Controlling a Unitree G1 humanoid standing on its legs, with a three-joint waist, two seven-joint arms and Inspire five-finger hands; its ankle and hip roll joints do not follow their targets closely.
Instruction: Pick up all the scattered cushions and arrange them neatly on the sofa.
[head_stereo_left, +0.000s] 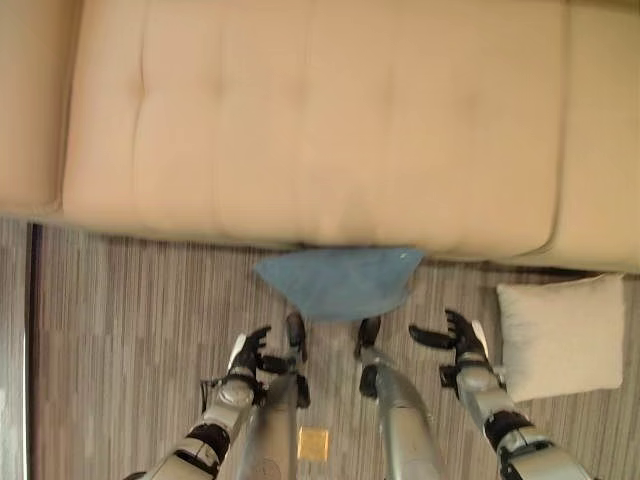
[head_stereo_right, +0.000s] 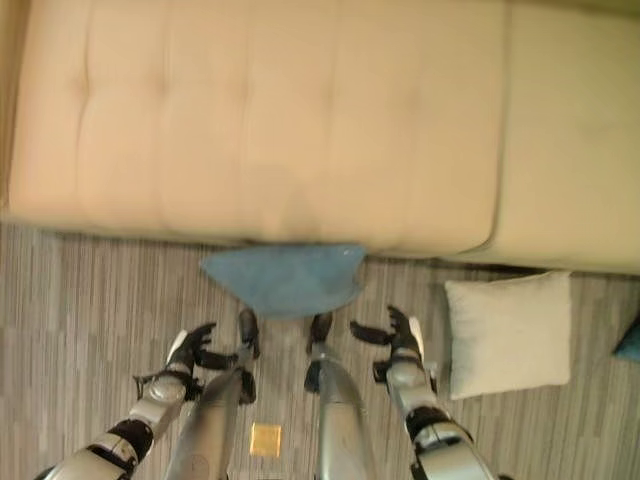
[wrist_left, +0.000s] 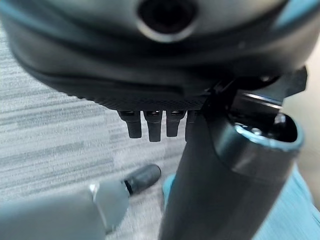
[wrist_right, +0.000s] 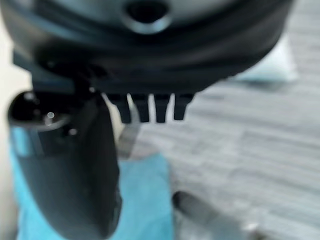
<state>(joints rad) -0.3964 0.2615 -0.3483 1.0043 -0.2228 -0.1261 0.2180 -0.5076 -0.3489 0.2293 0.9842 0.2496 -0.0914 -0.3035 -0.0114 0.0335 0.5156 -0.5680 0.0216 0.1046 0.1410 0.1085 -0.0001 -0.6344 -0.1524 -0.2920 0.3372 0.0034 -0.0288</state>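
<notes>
Down at the bottom of the frame, the left hand (head_stereo_left: 250, 352) hovered low over the striped floor (head_stereo_left: 120, 340), fingers relaxed and spread, gripping nothing. At lower right the right hand (head_stereo_left: 458, 338) matched it, palm turned inward, fingers loosely extended, empty too. Between and just above them, at centre frame, the blue cushion (head_stereo_left: 340, 280) lay on the floor, its top edge against the front of the tan sofa (head_stereo_left: 310, 120). At right, a beige cushion (head_stereo_left: 562, 335) lay flat on the floor beside the right hand.
</notes>
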